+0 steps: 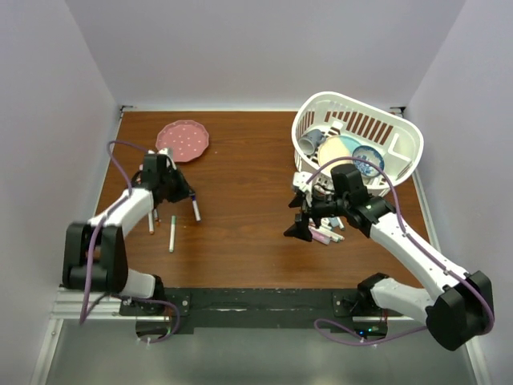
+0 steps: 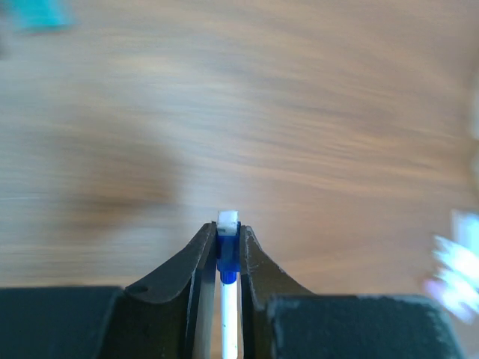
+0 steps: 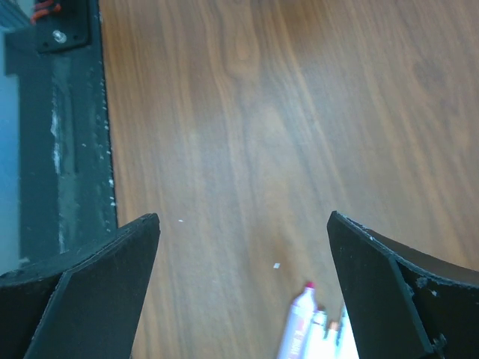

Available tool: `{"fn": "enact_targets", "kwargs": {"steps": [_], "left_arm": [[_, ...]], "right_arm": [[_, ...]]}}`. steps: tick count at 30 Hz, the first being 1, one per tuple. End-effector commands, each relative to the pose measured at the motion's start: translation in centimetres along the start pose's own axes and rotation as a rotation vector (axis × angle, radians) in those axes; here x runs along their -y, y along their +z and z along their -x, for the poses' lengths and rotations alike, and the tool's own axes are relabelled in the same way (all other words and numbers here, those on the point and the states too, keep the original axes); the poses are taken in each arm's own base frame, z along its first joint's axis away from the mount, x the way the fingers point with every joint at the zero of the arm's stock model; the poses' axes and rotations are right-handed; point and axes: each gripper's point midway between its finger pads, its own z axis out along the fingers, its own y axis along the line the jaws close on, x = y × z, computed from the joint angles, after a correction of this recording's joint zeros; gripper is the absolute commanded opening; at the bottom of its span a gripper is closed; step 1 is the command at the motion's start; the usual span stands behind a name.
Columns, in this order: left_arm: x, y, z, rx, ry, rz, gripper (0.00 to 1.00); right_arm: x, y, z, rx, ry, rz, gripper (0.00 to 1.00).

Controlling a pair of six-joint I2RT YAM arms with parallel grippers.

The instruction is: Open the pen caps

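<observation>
Grips a white pen (image 2: 229, 318) at its blue band with left hand (image 2: 227, 238) nearly shut; holds right hand (image 3: 243, 221) wide open, empty, over table (image 3: 262, 112) beside pens (image 3: 299, 333).

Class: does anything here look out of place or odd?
Pens lie loose by the left pincer, a heap of them by the right pincer, and a pink plate sits alone, away from the basket of dishes.

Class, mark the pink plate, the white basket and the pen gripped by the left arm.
pink plate (image 1: 183, 140), top external view, its centre.
white basket (image 1: 353, 97), top external view, far rim.
pen (image 2: 230, 307), left wrist view, white barrel below the blue section.
</observation>
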Motion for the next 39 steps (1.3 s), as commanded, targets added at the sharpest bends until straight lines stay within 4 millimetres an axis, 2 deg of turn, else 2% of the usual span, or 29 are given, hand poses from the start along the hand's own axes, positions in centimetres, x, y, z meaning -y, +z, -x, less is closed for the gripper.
{"fn": "enact_targets", "kwargs": {"steps": [1,2,3,4,5,6,7,10,12,14,19,31,33,35,36,37,39], "left_arm": [[13.3,-7.2,1.6,0.232,0.067,-0.645,0.00],[15.4,-8.1,0.2,0.206,0.015,-0.723,0.00],[15.6,-8.2,-1.5,0.193,-0.012,-0.759,0.00],[17.2,-9.5,-0.8,0.268,-0.019,-0.840,0.00],[18.8,-10.1,-2.4,0.231,-0.056,-0.897,0.00],[19.1,-9.8,-3.6,0.215,-0.070,-0.911,0.00],[20.8,-10.6,-4.1,0.237,-0.071,-0.959,0.00],[22.8,-10.5,-5.7,0.243,-0.096,-0.990,0.00],[23.5,-9.7,-6.6,0.229,-0.119,-0.991,0.00],[24.6,-10.1,-7.3,0.230,-0.140,-1.029,0.00],[26.5,-9.5,-8.3,0.227,-0.152,-1.042,0.00],[28.8,-9.2,-8.9,0.216,-0.147,-1.086,0.00],[29.0,-9.1,-8.9,0.217,-0.148,-1.094,0.00],[29.2,-9.3,-9.0,0.219,-0.144,-1.104,0.00],[29.4,-9.4,-8.8,0.230,-0.139,-1.115,0.00],[29.5,-9.6,-8.5,0.246,-0.138,-1.117,0.00],[29.7,-10.3,-6.9,0.333,-0.096,-1.117,0.00]], "right_arm": [[-0.7,0.4,1.3,0.124,0.104,0.072,0.99],[-0.8,0.6,1.4,0.130,0.132,0.086,0.97],[-1.0,0.9,1.4,0.128,0.194,0.101,0.95],[-0.5,1.1,1.7,0.142,0.209,0.091,0.91],[-0.3,1.3,1.6,0.147,0.238,0.081,0.90],[-0.3,1.6,1.0,0.138,0.300,0.080,0.89],[0.2,1.7,1.3,0.156,0.305,0.057,0.89],[0.6,1.9,1.7,0.199,0.419,0.022,0.88],[1.3,2.0,1.4,0.205,0.487,-0.029,0.86],[1.8,2.1,1.2,0.208,0.506,-0.054,0.86],[1.5,2.7,0.6,0.194,0.566,-0.028,0.80],[1.6,3.6,-0.2,0.167,0.638,0.003,0.63],[1.8,3.6,-0.2,0.168,0.639,-0.001,0.50],[1.8,3.6,-0.1,0.171,0.634,-0.001,0.31],[1.8,3.6,0.0,0.174,0.621,0.002,0.06],[1.7,3.6,-0.1,0.172,0.618,0.008,0.00],[0.8,3.5,0.0,0.168,0.602,0.058,0.00]]}}
